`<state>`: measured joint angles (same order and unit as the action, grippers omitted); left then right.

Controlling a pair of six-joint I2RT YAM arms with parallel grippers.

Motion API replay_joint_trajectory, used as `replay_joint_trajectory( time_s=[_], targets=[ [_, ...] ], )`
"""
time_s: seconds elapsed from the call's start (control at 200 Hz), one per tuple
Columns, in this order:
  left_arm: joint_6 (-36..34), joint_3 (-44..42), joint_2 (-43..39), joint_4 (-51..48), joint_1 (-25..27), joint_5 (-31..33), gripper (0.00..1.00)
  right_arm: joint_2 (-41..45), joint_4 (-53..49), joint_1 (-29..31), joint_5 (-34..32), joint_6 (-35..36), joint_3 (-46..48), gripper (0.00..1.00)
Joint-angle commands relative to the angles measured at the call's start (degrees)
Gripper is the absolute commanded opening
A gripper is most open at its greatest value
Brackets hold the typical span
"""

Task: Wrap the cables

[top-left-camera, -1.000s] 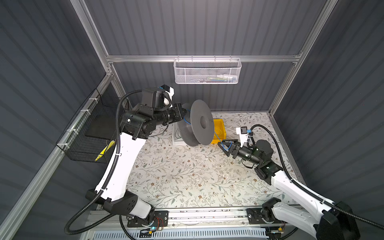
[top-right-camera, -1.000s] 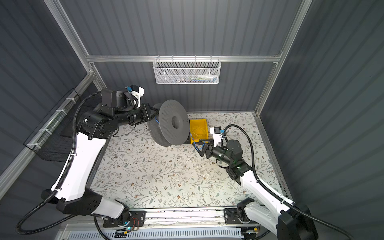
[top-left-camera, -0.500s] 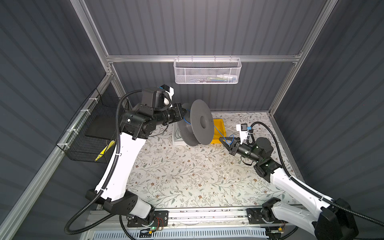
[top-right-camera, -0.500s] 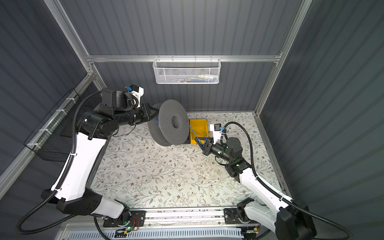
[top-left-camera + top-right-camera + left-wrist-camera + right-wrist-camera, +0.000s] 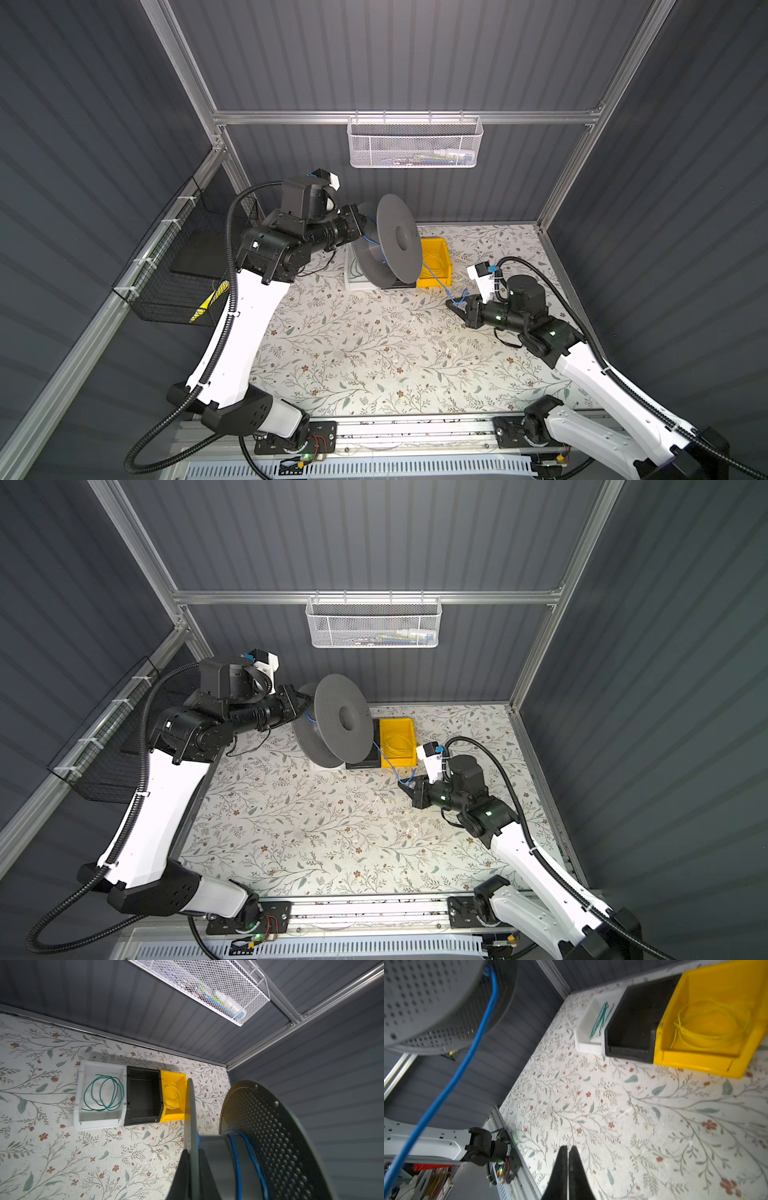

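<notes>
My left gripper (image 5: 361, 224) (image 5: 301, 702) holds a grey spool (image 5: 392, 245) (image 5: 340, 721) up off the table. In the left wrist view its fingertips (image 5: 192, 1150) are shut on the edge of one flange. The blue cable (image 5: 236, 1159) has a few turns on the core. From there the cable (image 5: 434, 274) (image 5: 386, 758) hangs down to the right and ends in a small loop beside my right gripper (image 5: 451, 304) (image 5: 402, 786). In the right wrist view that gripper (image 5: 568, 1147) is shut, with nothing between the tips. There the cable (image 5: 467, 1053) passes off to one side.
A white bin (image 5: 97, 1124) with green wire, an empty black bin (image 5: 143, 1120) and a yellow bin (image 5: 172, 1118) with yellow wire stand in a row at the back, under the spool. A white mesh basket (image 5: 415, 145) hangs on the back wall. A black wire basket (image 5: 178, 266) hangs on the left wall.
My right gripper has gone from open to shut. It reached up toward the spool, then drew back down a little. The left arm and spool have shifted slightly to the left.
</notes>
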<state>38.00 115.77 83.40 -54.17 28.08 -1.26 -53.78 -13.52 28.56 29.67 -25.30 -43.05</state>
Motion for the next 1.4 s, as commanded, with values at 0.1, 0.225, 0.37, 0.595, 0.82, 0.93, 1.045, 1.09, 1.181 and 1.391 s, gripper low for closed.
replay_joint_trajectory(
  time_s=[0.1, 0.225, 0.37, 0.595, 0.82, 0.93, 1.045, 1.09, 1.181, 1.391],
  targets=[
    [4.98, -6.08, -3.82, 12.76, -0.2, 12.5, 0.0, -2.6, -18.75, 13.7, 4.28, -0.63, -6.46, 0.0],
    [4.01, -7.28, -1.78, 15.67, -0.17, 15.69, 0.0, -7.28, -22.79, 25.18, 4.3, -3.13, -14.46, 0.0],
    [-2.04, -4.07, 3.62, 11.98, 0.05, 17.96, 0.0, -11.73, -30.57, 31.28, 5.58, -2.78, -28.15, 0.0],
    [-15.47, -4.12, 9.04, 7.13, 4.12, 22.08, 0.0, -20.24, -57.63, 30.71, 1.03, 5.39, -61.35, 0.0],
    [-24.86, -8.04, 9.62, 8.11, 8.49, 18.2, 0.0, -33.42, -74.25, 22.38, -12.32, 14.94, -95.16, 0.0],
    [-28.61, -7.93, 10.29, 5.34, 8.94, 11.41, 0.0, -35.18, -71.01, 20.47, -24.46, 16.1, -99.14, 0.0],
    [-32.71, -9.31, 8.85, 4.05, 9.17, 5.0, 0.0, -32.51, -59.02, 18.49, -21.99, 18.33, -90.79, 0.0],
    [-34.16, -8.91, 8.86, 2.52, 9.27, 2.27, 0.0, -32.48, -56.37, 16.66, -17.87, 19.25, -89.55, 0.0],
    [-34.9, -7.03, 9.97, -1.54, 9.8, 2.68, 0.0, -35.49, -56.46, 15.16, -11.76, 19.45, -93.33, 0.0],
    [-33.32, -4.94, 12.63, -3.57, 9.88, 3.25, 0.0, -35.49, -53.35, 15.75, -2.86, 16.97, -94.45, 0.0]
  ],
)
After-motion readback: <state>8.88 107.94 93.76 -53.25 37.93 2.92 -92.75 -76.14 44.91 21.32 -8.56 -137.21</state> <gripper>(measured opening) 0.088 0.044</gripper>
